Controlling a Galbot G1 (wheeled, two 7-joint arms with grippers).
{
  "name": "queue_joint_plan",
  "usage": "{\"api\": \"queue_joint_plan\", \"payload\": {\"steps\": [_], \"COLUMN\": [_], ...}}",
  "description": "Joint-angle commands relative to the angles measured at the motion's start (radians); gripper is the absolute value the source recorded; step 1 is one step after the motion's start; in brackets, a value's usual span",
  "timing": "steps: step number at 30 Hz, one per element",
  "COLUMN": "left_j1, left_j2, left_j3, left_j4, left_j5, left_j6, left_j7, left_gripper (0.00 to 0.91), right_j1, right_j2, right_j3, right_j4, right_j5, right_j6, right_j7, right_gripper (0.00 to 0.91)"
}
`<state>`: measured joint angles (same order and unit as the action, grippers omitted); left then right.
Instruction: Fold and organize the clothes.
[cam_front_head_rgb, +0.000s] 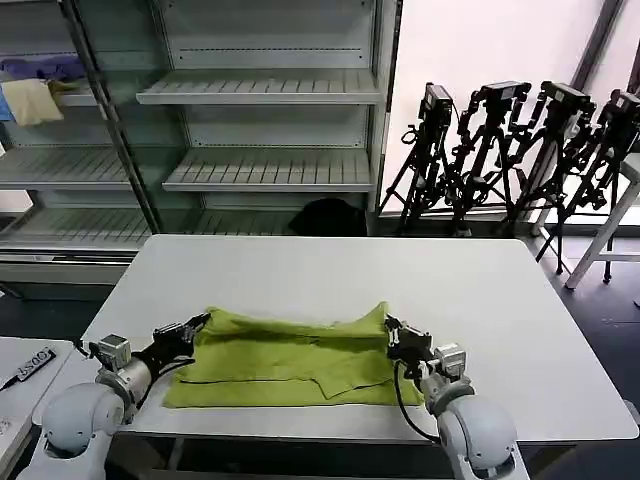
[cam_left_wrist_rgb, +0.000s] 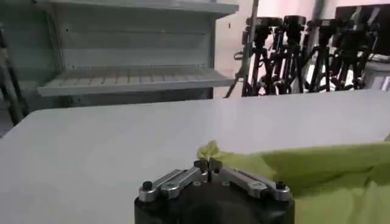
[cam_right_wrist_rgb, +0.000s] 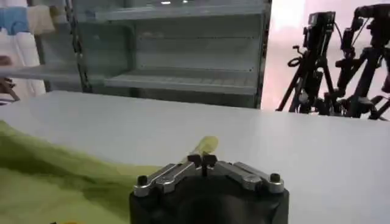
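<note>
the two white arms come up from the near edge of the table, and each one has a corner of the lime yellow-green t-shirt (cam_front_head_rgb: 285, 358) in its grip. the left gripper (cam_front_head_rgb: 203, 321) has its fingers pressed together on the shirt's far left corner; from the left wrist a small tuft of green cloth (cam_left_wrist_rgb: 209, 150) pokes up between the closed tips (cam_left_wrist_rgb: 209, 163). the right gripper (cam_front_head_rgb: 388, 323) pinches the far right corner the same way, with a yellow-green scrap (cam_right_wrist_rgb: 204, 146) standing above its tips (cam_right_wrist_rgb: 202, 161). the shirt lies folded into a wide band across the near half of the white table (cam_front_head_rgb: 330, 275), rumpled, with layers overlapping toward the right. nothing else sits on the tabletop around it. behind the table stand grey metal shelves (cam_front_head_rgb: 265, 130), with a pale yellow cloth (cam_front_head_rgb: 30, 100) and a blue cloth (cam_front_head_rgb: 40, 68) on the upper left shelf. a row of black tripods (cam_front_head_rgb: 510, 150) leans by the bright wall to the right. a dark lump (cam_front_head_rgb: 328, 215) lies on the floor at the foot of the shelves.
</note>
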<state>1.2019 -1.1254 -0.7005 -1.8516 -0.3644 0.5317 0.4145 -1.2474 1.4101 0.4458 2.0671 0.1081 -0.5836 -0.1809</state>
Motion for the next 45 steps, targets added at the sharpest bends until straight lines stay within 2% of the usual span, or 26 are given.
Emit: {"api": "queue_joint_plan", "payload": {"steps": [1,4,25,26,27,28,29,35,40,45], "left_j1": [0.090,0.104,0.168,0.168,0.168,0.167,0.167,0.165,0.151,0.153], "left_j2": [-0.001,-0.003,-0.027,-0.028,-0.028,-0.028,-0.029,-0.040,-0.062,-0.125], "left_j3": [-0.030,-0.031,-0.025,-0.025,-0.025,-0.024,-0.023,-0.022,-0.034,-0.048], "left_j4": [-0.048,-0.053,-0.087,-0.089,-0.089,-0.089,-0.090,-0.104,-0.144,-0.205], "left_j5": [0.032,0.070,0.214,0.217,0.229,0.236,0.237,0.230,0.119,0.055], "left_j6": [-0.017,-0.027,-0.059,-0.058,-0.058,-0.058,-0.056,-0.055,-0.031,-0.020], "left_j7": [0.015,0.021,0.021,0.020,0.020,0.018,0.014,-0.005,-0.041,-0.160], "left_gripper": [0.010,0.000,0.000,0.010,0.010,0.020,0.907,0.907,0.907,0.907], "right_j1": [-0.079,-0.088,-0.111,-0.111,-0.110,-0.111,-0.111,-0.117,-0.120,-0.127], "right_j2": [-0.001,0.005,0.024,0.025,0.026,0.026,0.027,0.029,0.030,0.024], "right_j3": [0.012,0.004,-0.013,-0.013,-0.014,-0.015,-0.015,-0.019,-0.016,-0.009], "right_j4": [0.055,0.044,0.012,0.011,0.011,0.011,0.011,0.022,0.033,0.046], "right_j5": [-0.028,-0.069,-0.179,-0.187,-0.191,-0.193,-0.199,-0.241,-0.298,-0.326], "right_j6": [0.001,0.002,0.003,0.003,0.003,0.003,0.003,0.003,0.005,0.005], "right_j7": [-0.009,-0.010,0.003,0.004,0.006,0.010,0.008,0.025,0.037,0.032], "right_gripper": [0.000,0.000,0.000,0.554,0.907,0.907,0.907,0.907,0.907,0.907]}}
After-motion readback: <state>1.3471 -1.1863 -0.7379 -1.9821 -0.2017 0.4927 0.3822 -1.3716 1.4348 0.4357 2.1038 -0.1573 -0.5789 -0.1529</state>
